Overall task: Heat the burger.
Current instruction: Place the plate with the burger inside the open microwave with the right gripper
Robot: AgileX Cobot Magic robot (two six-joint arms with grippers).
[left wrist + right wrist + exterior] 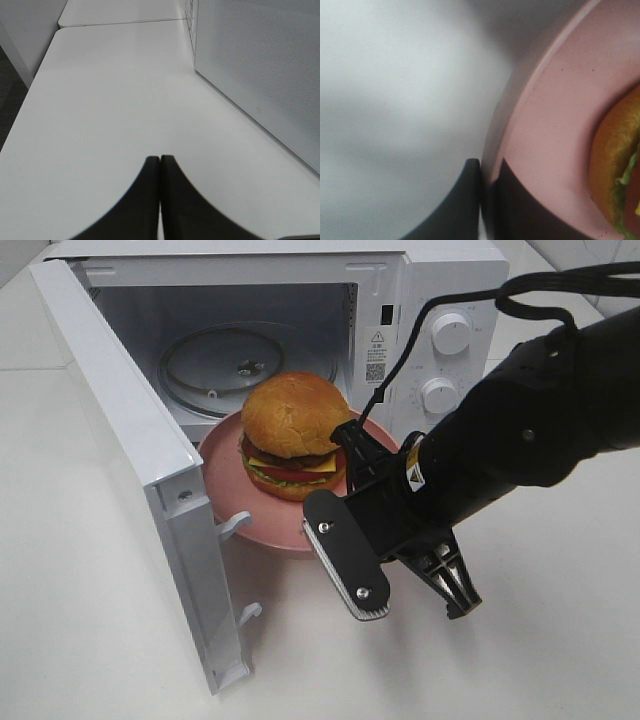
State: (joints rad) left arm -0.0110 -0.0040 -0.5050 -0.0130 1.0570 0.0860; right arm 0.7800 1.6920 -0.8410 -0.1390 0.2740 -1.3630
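Starting at the left of the high view: white microwave door (150,470) swung fully open, its free edge toward the camera, two latch hooks showing on that edge. Plain white table (90,640) around and beneath it.

Left wrist view: left gripper (160,165) clenched, both black fingers pressed flat together, nothing between them. It hangs over bare table (110,100), with the door's perforated panel (260,65) to one side. This gripper is not seen in the high view.

Centre: white box-shaped microwave oven (420,260), cavity lit. Clear round glass turntable (215,360) lies on the cavity floor, toward the back.

At the cavity mouth: round pink plate (225,480), its far part at the opening, its near part out past the front edge over the table. Cannot tell whether it touches the cavity floor. The burger (293,435) sits on the plate, upright: golden-brown domed bun on top, then dark patty, yellow cheese, red tomato and green lettuce. It stands in front of the turntable, not on it.

Right of the burger: right gripper (348,445) on a bulky black arm, reaching across to the plate's right-hand rim. Right wrist view confirms it: right gripper (487,167) clamped on the pink rim (555,130), one finger on each face of the edge. Bun and lettuce of the burger (612,160) show close by, clear of the fingers.

Far right: two white round dials (452,332) on the oven's control panel, one above the other, and a black cable (440,310) looping across them.
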